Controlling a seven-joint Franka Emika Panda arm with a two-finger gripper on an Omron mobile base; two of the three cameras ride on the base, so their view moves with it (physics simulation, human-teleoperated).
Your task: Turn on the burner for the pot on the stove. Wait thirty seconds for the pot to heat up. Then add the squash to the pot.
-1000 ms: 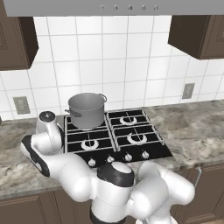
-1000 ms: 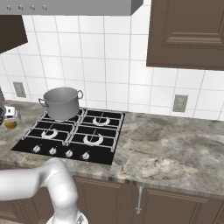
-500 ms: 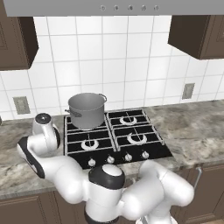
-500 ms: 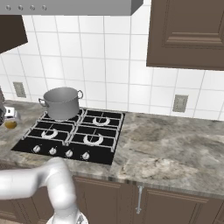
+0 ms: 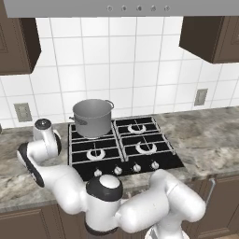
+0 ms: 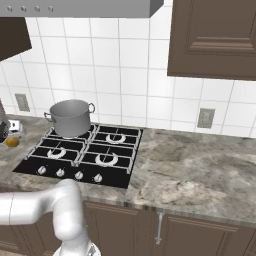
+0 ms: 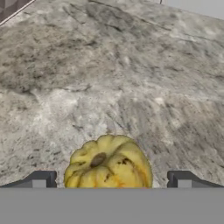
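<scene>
The squash [image 7: 108, 162] sits on the grey stone counter [image 7: 109, 65], out to the left of the stove [image 5: 122, 145]. In the right base view it is the little orange ball [image 6: 12, 141] by the left edge, well apart from the pot [image 6: 71, 117].

The gripper [image 7: 111, 180] is right over the squash. Its two dark tips stand wide apart, one on each side, and they do not touch the squash. So the hand is open and holds nothing.

The pot [image 5: 93, 117] stands on the back left burner [image 5: 95, 132]. I cannot tell if that burner is lit. No flame can be seen.

The step now looks like picking up the squash. To do it well, the hand should go down until the tips are beside the fat middle of the squash, not just the top. The squash is round and bumpy, so it could slip or roll away if it is pinched too high. It seems to sit in the middle between the tips, which is good. Close slowly, then lift straight up before swinging over to the pot.
</scene>
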